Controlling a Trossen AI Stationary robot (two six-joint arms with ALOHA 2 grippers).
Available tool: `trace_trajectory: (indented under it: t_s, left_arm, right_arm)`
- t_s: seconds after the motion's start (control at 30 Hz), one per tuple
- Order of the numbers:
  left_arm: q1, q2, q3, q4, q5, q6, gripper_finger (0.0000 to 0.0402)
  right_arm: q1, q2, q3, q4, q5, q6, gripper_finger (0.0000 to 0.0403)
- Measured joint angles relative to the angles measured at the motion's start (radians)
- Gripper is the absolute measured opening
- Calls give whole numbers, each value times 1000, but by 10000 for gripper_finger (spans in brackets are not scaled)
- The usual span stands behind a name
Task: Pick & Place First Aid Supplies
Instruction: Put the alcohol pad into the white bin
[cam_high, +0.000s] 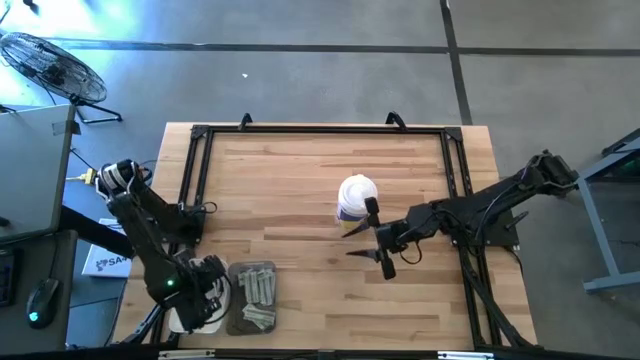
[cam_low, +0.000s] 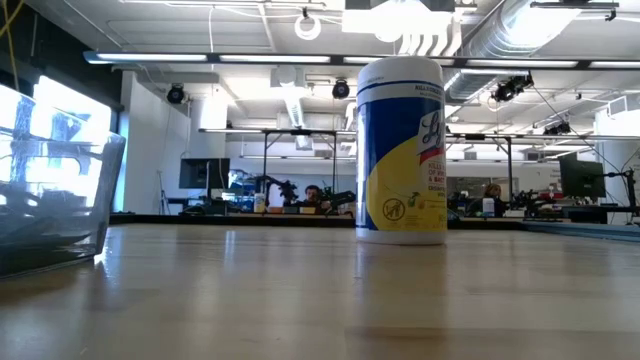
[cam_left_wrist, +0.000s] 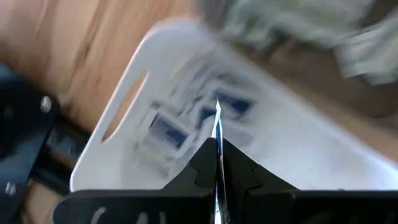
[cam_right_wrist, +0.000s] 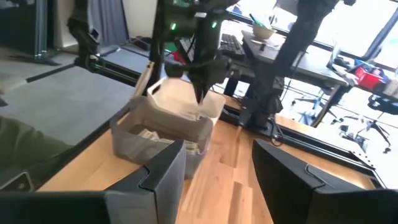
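Observation:
My left gripper (cam_left_wrist: 217, 152) hangs over a white handled bin (cam_left_wrist: 124, 99) at the table's near-left corner and is shut on a thin flat packet (cam_left_wrist: 217, 118), seen edge-on. Square white packets with blue print (cam_left_wrist: 165, 130) lie on the bin's floor. Beside it, a clear bin (cam_high: 252, 297) holds pale green-white strips (cam_right_wrist: 152, 134). The right wrist view shows my left gripper (cam_right_wrist: 202, 93) pointing down above the white bin (cam_right_wrist: 180, 96). My right gripper (cam_high: 362, 240) is open near the table's middle, just in front of the white-lidded canister (cam_high: 357, 197), touching nothing. My left gripper pinches a thin white-and-blue packet between its two fingers, pointing down from above. The packet's free edge (cam_left_wrist: 217, 109) sticks out past the fingertips (cam_left_wrist: 208, 155). It is lifted clear above the white bin's floor.
The canister (cam_low: 400, 150) stands upright near the table's middle. A black frame rail (cam_high: 195, 180) runs along the table's left, far and right sides. The clear bin (cam_low: 50, 210) stands at the near left. Bare wood (cam_high: 300, 170) lies between the bins and the canister.

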Motion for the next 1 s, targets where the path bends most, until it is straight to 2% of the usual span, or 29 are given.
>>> trace_trajectory:
  t_s: [0.13,0.27,0.5,0.7,0.83,1.0]
  left_arm:
    - [2,14,-106,54,95,-20,0]
    - [2,14,-175,108,91,-16,0]
    - [2,14,-205,124,91,-106,2]
    - [2,14,-219,129,97,-150,55]
    - [2,2,-219,109,136,-119,95]
    - [2,-9,-169,88,134,-119,105]
  right_arm:
    - [-27,0,0,0,0,-1,182]
    - [-54,0,0,0,0,1,182]
    - [-76,0,0,0,0,2,181]
    - [-76,0,0,-1,-1,-16,181]
    - [-76,-15,-1,-41,-1,-16,181]
    - [-75,-71,-1,-139,30,21,181]
